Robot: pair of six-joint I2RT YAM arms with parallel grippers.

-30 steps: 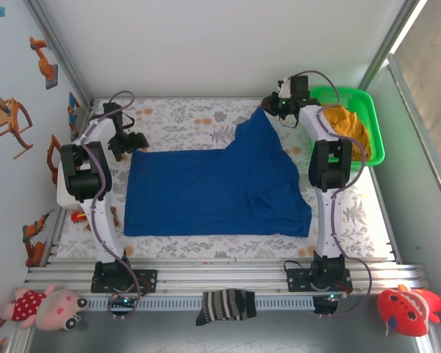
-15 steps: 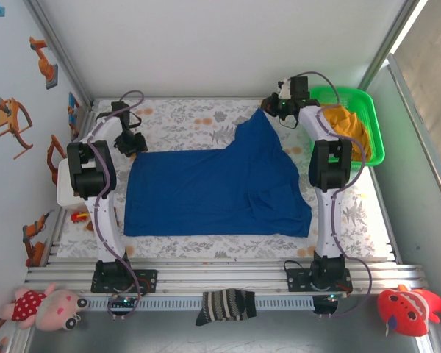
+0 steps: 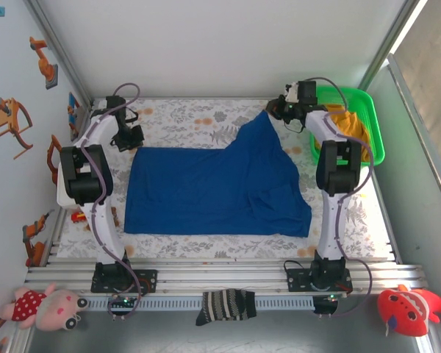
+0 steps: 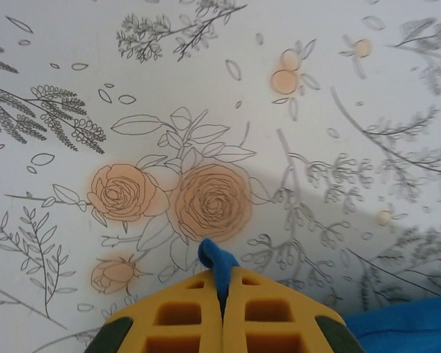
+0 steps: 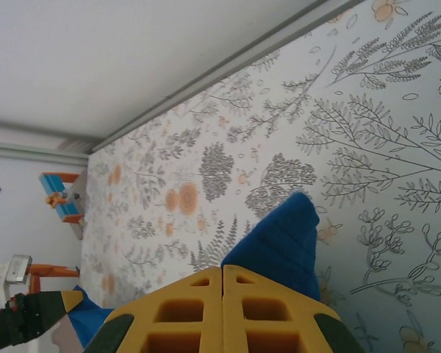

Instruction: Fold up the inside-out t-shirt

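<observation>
- Left arm (image 3: pixel 95 213) reaches toward 10 o'clock on the floral table (image 3: pixel 184 121). The left gripper (image 3: pixel 130 137) (image 4: pixel 222 285) is clamped tight on a corner of the inside-out t-shirt (image 3: pixel 213 191) (image 4: pixel 214 257).
- Right arm (image 3: pixel 336 168) stretches toward 1 o'clock. The right gripper (image 3: pixel 276 110) (image 5: pixel 222 278) is pinched closed on another blue corner (image 5: pixel 279 246), which is drawn up into a peak.
- The rest of the shirt lies spread across the table's centre, between the arms.

One blue t-shirt (image 3: pixel 213 187) on one table (image 3: pixel 184 121). Two robot arms, the left arm (image 3: pixel 95 184) and the right arm (image 3: pixel 334 184). One green basket (image 3: pixel 375 125) at far right, with one orange-yellow cloth (image 3: pixel 349 121). One striped sock (image 3: pixel 224 304) and two plush toys, the pink toy (image 3: pixel 48 307) and the red toy (image 3: pixel 411 307), along the near edge
</observation>
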